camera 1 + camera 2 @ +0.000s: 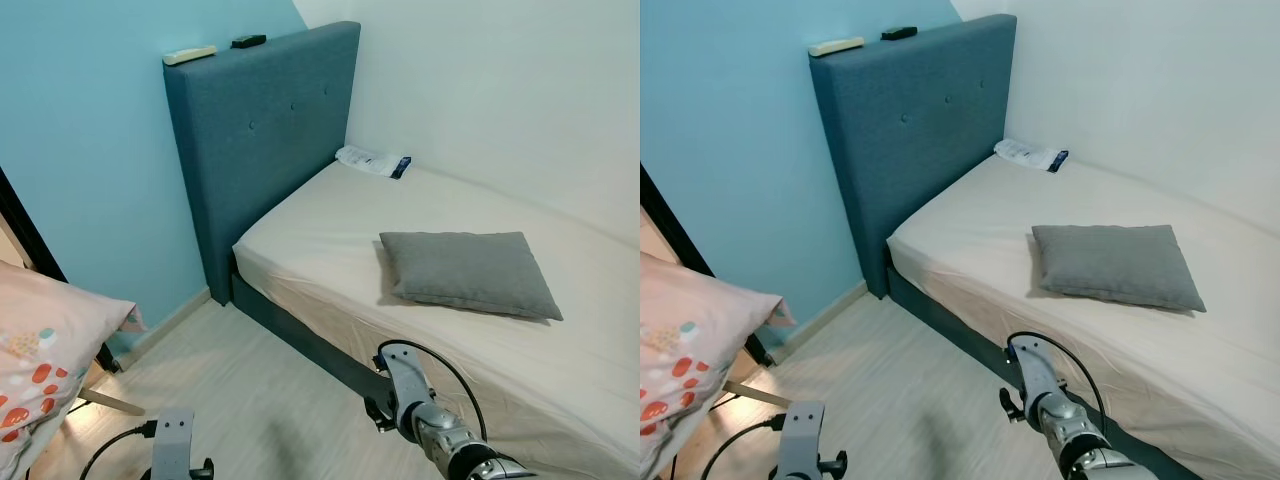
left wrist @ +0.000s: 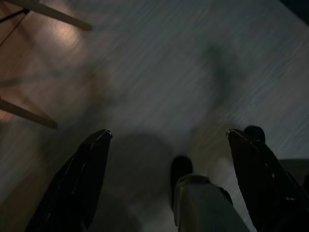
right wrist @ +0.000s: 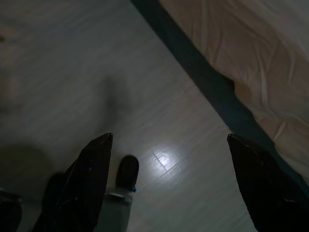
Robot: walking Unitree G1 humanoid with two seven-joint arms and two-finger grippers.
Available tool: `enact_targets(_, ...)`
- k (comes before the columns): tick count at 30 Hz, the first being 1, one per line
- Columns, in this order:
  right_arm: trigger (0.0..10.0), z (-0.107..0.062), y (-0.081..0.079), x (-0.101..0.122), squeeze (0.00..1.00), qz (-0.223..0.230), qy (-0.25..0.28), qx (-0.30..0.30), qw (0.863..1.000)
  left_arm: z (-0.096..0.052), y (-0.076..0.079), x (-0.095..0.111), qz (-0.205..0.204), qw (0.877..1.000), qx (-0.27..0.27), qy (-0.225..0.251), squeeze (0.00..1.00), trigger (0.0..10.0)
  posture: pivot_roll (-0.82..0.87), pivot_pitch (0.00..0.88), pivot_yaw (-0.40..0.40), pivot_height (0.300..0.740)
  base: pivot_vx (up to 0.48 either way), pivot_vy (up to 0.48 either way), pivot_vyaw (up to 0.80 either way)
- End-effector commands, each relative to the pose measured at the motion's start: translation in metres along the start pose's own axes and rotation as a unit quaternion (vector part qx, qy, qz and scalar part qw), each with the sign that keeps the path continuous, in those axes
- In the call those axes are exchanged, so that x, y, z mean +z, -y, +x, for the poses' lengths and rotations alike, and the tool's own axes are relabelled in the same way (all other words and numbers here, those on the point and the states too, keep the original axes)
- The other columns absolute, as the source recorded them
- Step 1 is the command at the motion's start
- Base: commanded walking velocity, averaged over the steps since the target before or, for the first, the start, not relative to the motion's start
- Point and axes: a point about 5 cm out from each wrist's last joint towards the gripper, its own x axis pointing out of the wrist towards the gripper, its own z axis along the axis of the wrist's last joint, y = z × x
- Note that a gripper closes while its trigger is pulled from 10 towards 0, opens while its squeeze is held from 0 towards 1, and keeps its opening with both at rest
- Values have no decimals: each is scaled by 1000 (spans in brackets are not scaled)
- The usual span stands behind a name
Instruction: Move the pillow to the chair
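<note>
Bedroom corner with a light blue wall at left, a white wall at right and pale wood-look floor. At far left, a pink patterned cushion lies over pale wooden legs, apparently those of the chair. The left arm hangs low beside it; its wrist view looks straight down at the floor, and the left gripper holds nothing, its two black fingers spread wide with some of the floor visible between them. Centre: a dark blue upholstered headboard stands against the blue wall, with a cream remote and a black remote lying on its top edge. The bed, covered in a cream sheet, runs rightward along the white wall; a white packet lies at its head. The right arm hangs in front of the bed's dark base. The right gripper points at the floor beside that base, fingers likewise wide apart and empty. The grey pillow lies flat on the mattress, well apart from both grippers.
</note>
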Motion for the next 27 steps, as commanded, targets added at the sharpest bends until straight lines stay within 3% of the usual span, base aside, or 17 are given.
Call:
enact_targets(1, 10000, -2, -4, -22, 0, -13, -42, 5, 999, -4, 1, -18, 20, 999, -4, -30, 0, 10000, -19, 65, -76, 740, 0, 0, 0)
enact_targets(5, 10000, -7, -5, -49, 0, -35, -88, 11, 995, -8, 4, -29, 55, 997, -16, -43, 0, 10000, -15, 48, -80, 740, 0, 0, 0)
enact_targets(9, 10000, -17, 18, -71, 0, 38, -116, -34, 992, -10, 10, -33, 72, 996, -37, -33, 0, 10000, -19, 54, -73, 740, 0, 0, 0)
enact_targets(15, 10000, -18, 20, -72, 0, 40, -117, -36, 992, -10, 11, -33, 76, 996, -39, -33, 0, 10000, -19, 54, -73, 740, 0, 0, 0)
enact_targets(18, 10000, -19, 19, -77, 0, 29, -122, -35, 992, -11, 19, -32, 82, 995, -49, -31, 0, 10000, -40, 74, -77, 740, 0, 0, 0)
enact_targets(21, 10000, -18, 19, -74, 0, 13, -111, -31, 993, -7, 25, -18, 95, 994, -60, -3, 0, 10000, -40, 68, -74, 740, 0, 0, 0)
enact_targets(27, 10000, -17, 22, -69, 0, 19, -99, -35, 994, -2, 17, 0, 102, 993, -49, 19, 0, 10000, -32, 75, -52, 740, 0, 0, 0)
